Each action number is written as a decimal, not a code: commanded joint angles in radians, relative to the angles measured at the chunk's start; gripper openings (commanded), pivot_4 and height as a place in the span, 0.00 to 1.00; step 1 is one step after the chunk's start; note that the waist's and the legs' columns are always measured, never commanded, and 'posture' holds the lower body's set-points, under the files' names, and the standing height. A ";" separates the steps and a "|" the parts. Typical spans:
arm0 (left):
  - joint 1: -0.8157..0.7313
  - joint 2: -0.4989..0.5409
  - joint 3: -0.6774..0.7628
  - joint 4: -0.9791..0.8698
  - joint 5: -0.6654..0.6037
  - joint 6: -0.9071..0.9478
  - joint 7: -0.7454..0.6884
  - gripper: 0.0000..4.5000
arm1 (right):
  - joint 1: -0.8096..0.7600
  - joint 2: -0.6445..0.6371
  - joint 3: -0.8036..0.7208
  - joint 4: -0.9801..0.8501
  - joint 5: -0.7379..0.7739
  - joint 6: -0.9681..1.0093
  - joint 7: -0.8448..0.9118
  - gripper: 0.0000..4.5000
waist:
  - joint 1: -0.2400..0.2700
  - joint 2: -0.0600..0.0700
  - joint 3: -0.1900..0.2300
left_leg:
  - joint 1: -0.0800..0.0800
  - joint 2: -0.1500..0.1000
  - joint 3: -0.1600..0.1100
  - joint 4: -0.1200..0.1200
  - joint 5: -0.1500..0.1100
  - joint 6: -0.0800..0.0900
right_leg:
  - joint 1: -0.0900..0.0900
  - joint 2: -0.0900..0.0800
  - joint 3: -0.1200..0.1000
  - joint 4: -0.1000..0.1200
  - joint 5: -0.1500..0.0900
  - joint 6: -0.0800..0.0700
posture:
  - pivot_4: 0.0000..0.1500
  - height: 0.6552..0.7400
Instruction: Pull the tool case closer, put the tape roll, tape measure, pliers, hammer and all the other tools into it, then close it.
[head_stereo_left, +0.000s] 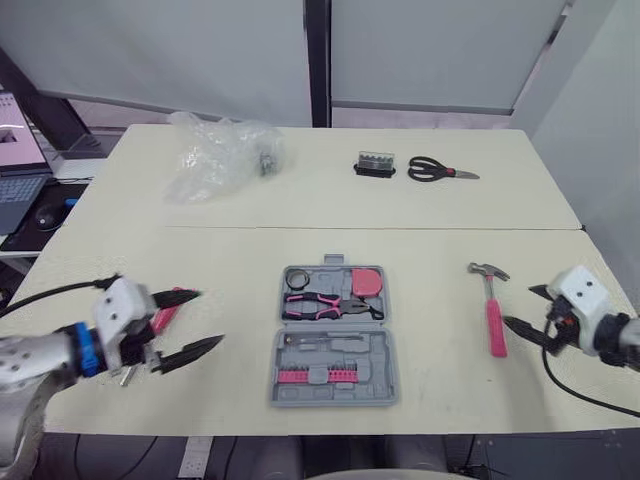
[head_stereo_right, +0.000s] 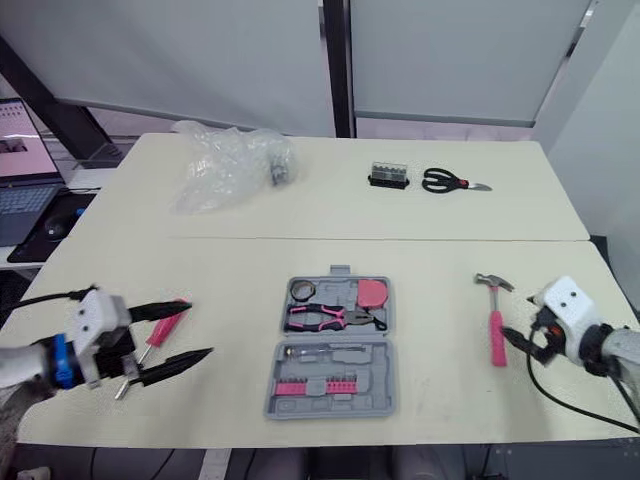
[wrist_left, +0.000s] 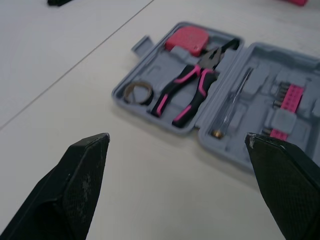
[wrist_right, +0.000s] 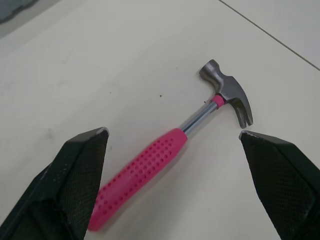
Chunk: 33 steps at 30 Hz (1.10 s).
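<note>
The grey tool case (head_stereo_left: 335, 340) lies open at the table's front centre. Its far half holds the tape roll (head_stereo_left: 297, 277), the pink tape measure (head_stereo_left: 368, 281) and the pink-handled pliers (head_stereo_left: 325, 304); its near half holds a driver shaft (wrist_left: 232, 103) and a pink bit rack (head_stereo_left: 316, 374). A pink-handled hammer (head_stereo_left: 493, 308) lies to the right of the case. My right gripper (head_stereo_left: 528, 312) stands open just right of the hammer. A pink screwdriver (head_stereo_left: 164, 312) lies at the front left, beside my open left gripper (head_stereo_left: 197, 322), which holds nothing.
At the back of the table lie a crumpled clear plastic bag (head_stereo_left: 218, 152), a small black bit box (head_stereo_left: 376, 163) and black scissors (head_stereo_left: 438, 171). A laptop (head_stereo_left: 18, 165) and a mouse (head_stereo_left: 46, 214) sit on a desk beyond the table's left edge.
</note>
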 joint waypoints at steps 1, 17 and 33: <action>-0.087 0.026 -0.082 -0.101 -0.052 0.071 -0.010 1.00 | -0.095 0.052 0.031 0.004 -0.006 0.141 -0.117 0.99 | -0.003 0.001 0.000 | 0.000 0.000 0.000 0.000 0.000 0.000 | 0.000 0.001 0.000 0.000 0.000 0.000 | 1.00 1.00; -0.390 -0.078 -0.285 -0.170 -0.092 0.152 0.034 1.00 | -0.305 0.234 0.098 0.296 -0.070 0.184 -0.362 0.63 | -0.004 0.001 0.001 | -0.002 0.000 -0.001 0.001 0.000 0.000 | -0.001 0.001 0.000 0.001 0.000 0.000 | 1.00 1.00; -0.316 -0.056 -0.257 -0.173 -0.019 0.127 0.049 1.00 | -0.291 0.326 0.091 0.128 -0.026 0.310 -0.428 0.04 | -0.009 0.001 0.001 | -0.001 0.000 -0.001 0.001 0.000 0.000 | -0.001 0.002 0.000 0.001 0.000 0.000 | 1.00 1.00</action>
